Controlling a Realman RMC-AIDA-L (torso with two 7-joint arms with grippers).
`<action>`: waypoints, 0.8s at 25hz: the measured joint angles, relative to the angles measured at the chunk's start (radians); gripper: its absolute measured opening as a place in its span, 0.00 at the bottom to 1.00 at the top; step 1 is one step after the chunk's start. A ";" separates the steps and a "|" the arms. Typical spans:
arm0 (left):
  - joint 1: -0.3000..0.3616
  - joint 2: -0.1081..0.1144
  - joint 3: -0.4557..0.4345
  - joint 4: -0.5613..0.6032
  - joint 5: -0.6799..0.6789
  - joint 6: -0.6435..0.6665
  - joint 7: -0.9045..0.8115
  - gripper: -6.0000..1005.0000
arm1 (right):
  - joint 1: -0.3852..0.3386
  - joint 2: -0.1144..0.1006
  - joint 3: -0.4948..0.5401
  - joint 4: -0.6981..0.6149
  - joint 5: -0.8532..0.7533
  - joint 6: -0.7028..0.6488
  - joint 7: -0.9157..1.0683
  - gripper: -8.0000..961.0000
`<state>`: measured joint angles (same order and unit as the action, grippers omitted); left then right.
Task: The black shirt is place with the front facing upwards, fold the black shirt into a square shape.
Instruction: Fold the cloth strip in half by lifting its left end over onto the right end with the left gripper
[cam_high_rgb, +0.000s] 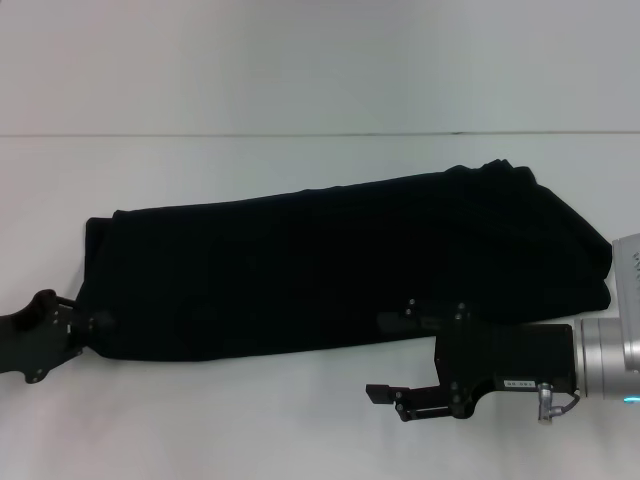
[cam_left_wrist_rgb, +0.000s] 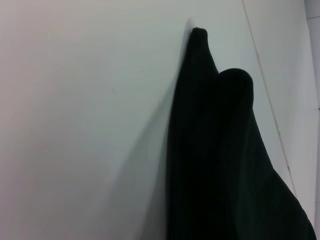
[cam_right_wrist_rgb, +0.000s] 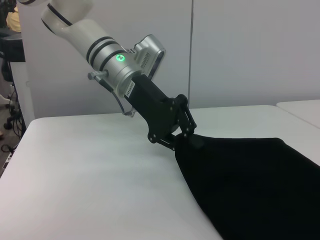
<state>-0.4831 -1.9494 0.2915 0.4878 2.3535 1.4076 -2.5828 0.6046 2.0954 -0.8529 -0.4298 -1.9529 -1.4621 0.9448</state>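
Observation:
The black shirt (cam_high_rgb: 340, 260) lies as a long folded band across the white table (cam_high_rgb: 220, 420), running from left to right. No lettering shows on it. My left gripper (cam_high_rgb: 92, 322) is closing on the shirt's near left corner. The right wrist view shows that gripper (cam_right_wrist_rgb: 182, 137) closing around the corner of the shirt (cam_right_wrist_rgb: 250, 180). In the left wrist view the cloth (cam_left_wrist_rgb: 220, 150) shows beside bare table, hanging close in front. My right gripper (cam_high_rgb: 390, 357) is open at the shirt's front edge, right of centre. One finger lies over the cloth edge and the other over bare table.
A seam or far edge (cam_high_rgb: 320, 135) crosses the table behind the shirt. In the right wrist view a pale wall (cam_right_wrist_rgb: 240, 50) stands beyond the table, with clutter at the far left edge (cam_right_wrist_rgb: 10, 30). Bare table surface lies in front of the shirt.

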 joint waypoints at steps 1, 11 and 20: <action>0.000 0.000 0.000 0.000 0.000 -0.001 0.000 0.18 | 0.000 0.000 0.000 0.000 0.000 0.000 0.000 0.90; -0.001 0.017 -0.016 0.007 -0.011 -0.055 0.041 0.05 | -0.007 -0.003 0.021 -0.001 0.008 0.000 0.008 0.90; -0.006 0.123 -0.094 0.078 -0.019 -0.123 0.048 0.05 | -0.036 -0.009 0.091 0.000 0.028 0.000 0.011 0.90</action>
<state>-0.4894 -1.8259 0.1979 0.5662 2.3345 1.2851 -2.5348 0.5690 2.0863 -0.7616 -0.4299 -1.9251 -1.4619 0.9563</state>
